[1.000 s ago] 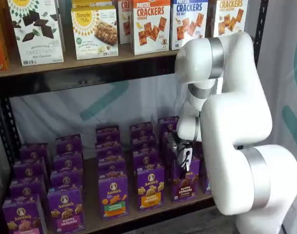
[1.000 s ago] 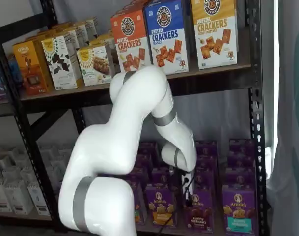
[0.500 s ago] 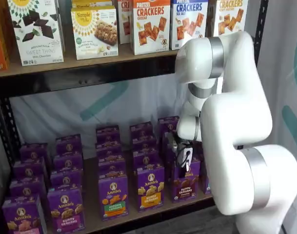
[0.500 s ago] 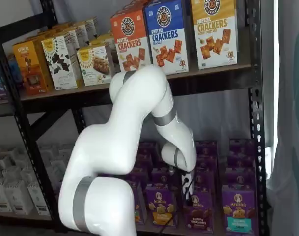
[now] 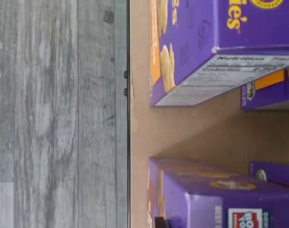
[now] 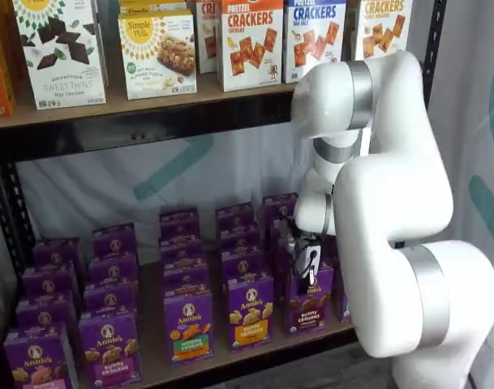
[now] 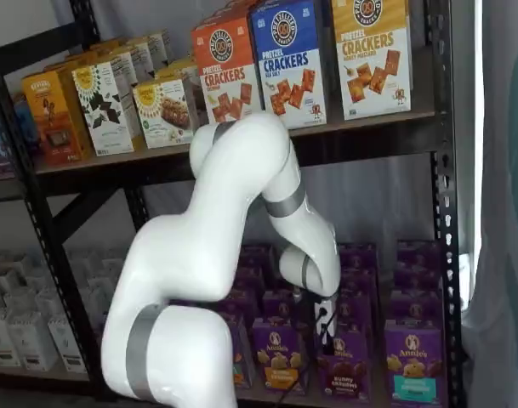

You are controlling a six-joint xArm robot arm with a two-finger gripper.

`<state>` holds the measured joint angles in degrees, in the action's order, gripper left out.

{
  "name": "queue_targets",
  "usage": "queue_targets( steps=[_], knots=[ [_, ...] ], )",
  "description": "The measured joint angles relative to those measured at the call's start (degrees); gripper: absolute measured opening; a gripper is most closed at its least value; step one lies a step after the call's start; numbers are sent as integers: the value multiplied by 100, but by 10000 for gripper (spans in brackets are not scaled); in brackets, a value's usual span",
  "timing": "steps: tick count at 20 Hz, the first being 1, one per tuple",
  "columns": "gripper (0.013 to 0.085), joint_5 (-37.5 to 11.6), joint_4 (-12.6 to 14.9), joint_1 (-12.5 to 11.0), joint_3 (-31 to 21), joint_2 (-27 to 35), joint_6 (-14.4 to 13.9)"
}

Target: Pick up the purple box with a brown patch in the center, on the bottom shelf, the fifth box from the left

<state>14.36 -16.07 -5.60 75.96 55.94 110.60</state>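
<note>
The purple box point(image 6: 307, 305) with the dark brown cookie picture stands upright at the front of the bottom shelf point(image 6: 153, 336), also seen as the purple box point(image 7: 344, 367). My gripper point(image 6: 302, 267) hangs straight down onto its top edge, its black fingers overlapping the carton's upper rim, and shows as the gripper point(image 7: 324, 321) with a cable beside it. No gap between the fingers can be made out, nor whether they press the box. The wrist view shows the tan shelf board point(image 5: 191, 133) with purple cartons on both sides.
Other purple Annie's cartons point(image 6: 249, 312) stand in rows left of and behind the target. Another carton point(image 7: 412, 361) stands to its right. The shelf above carries cracker boxes point(image 6: 251, 42). The black front rail point(image 5: 128, 114) borders grey plank floor point(image 5: 54, 114).
</note>
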Motion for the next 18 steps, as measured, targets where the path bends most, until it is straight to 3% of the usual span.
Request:
queue_targets(
  steps=[3,9,18],
  knots=[
    [330,19,19,-6,-17,-19,-13],
    [330,-43,-57,9,-87,-60,48],
    [330,106,377,54,-354,-310,-412]
  ],
)
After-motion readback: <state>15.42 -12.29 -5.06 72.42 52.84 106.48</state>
